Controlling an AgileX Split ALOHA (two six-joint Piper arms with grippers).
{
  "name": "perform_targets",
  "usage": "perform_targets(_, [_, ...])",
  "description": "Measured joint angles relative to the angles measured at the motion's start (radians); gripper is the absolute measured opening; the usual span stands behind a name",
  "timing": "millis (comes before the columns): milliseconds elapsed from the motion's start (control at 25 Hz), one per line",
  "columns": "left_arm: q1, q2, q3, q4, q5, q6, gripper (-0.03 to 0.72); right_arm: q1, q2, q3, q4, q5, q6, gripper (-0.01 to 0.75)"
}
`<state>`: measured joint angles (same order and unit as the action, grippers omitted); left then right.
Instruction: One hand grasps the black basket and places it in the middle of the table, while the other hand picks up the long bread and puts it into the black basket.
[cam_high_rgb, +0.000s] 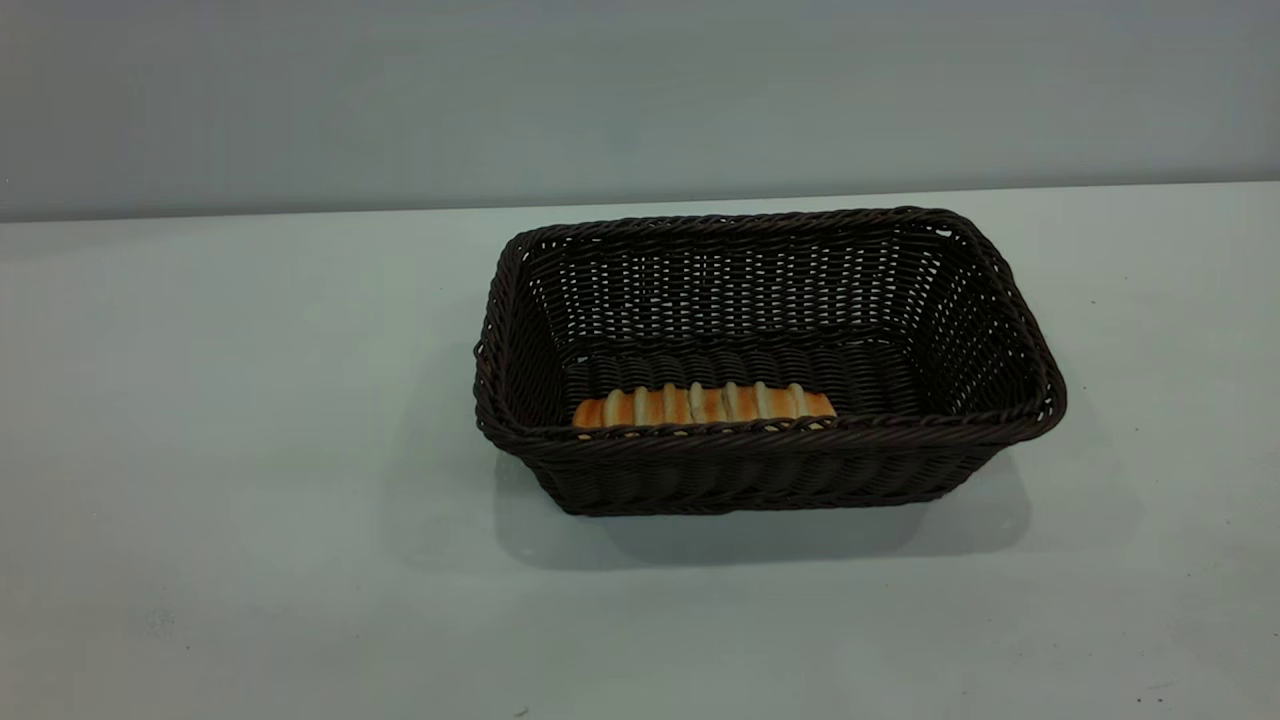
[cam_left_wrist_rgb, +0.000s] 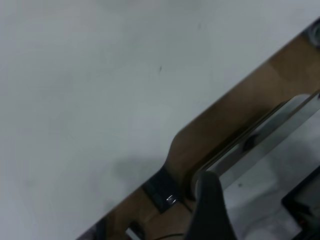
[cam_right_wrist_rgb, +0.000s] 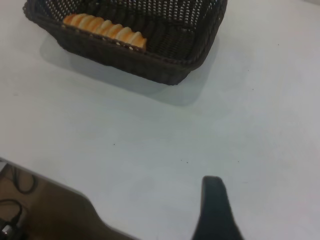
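Note:
The black basket (cam_high_rgb: 770, 470) stands on the white table (cam_high_rgb: 250, 450), near the middle and a little to the right. The long bread (cam_high_rgb: 703, 404) lies flat inside it, against the near wall. The right wrist view shows the basket (cam_right_wrist_rgb: 150, 62) with the bread (cam_right_wrist_rgb: 105, 29) in it, well away from my right gripper (cam_right_wrist_rgb: 215, 210), which is over bare table and holds nothing. My left gripper (cam_left_wrist_rgb: 210, 210) is at the table's edge, far from the basket, and holds nothing. Neither gripper shows in the exterior view.
A brown wooden edge (cam_left_wrist_rgb: 235, 115) and a metal rail (cam_left_wrist_rgb: 260, 145) run beside the table by the left gripper. Cables (cam_right_wrist_rgb: 15, 200) lie off the table corner by the right gripper. A grey wall (cam_high_rgb: 640, 90) stands behind the table.

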<state>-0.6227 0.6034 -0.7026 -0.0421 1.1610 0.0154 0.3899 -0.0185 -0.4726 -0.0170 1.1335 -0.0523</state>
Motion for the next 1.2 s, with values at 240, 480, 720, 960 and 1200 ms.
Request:
perform_targets(240, [0.000, -0.184, 0.200, 0.033, -0.038, -0.025, 0.591, 0.000, 0.000, 0.000, 0.000, 0.000, 0.000, 0.534])
perform_targets(480, [0.000, -0.281, 0.216, 0.042, -0.043, -0.030, 0.591, -0.048, 0.000, 0.000, 0.000, 0.000, 0.000, 0.534])
perform_targets(720, [0.000, -0.348, 0.216, 0.042, -0.045, -0.032, 0.591, -0.291, 0.000, 0.000, 0.000, 0.000, 0.000, 0.534])
perform_targets(960, [0.088, -0.378, 0.216, 0.042, -0.045, -0.033, 0.591, -0.341, 0.000, 0.000, 0.000, 0.000, 0.000, 0.534])
perform_targets(1200, [0.467, -0.452, 0.216, 0.042, -0.045, -0.033, 0.591, -0.341, 0.000, 0.000, 0.000, 0.000, 0.000, 0.534])
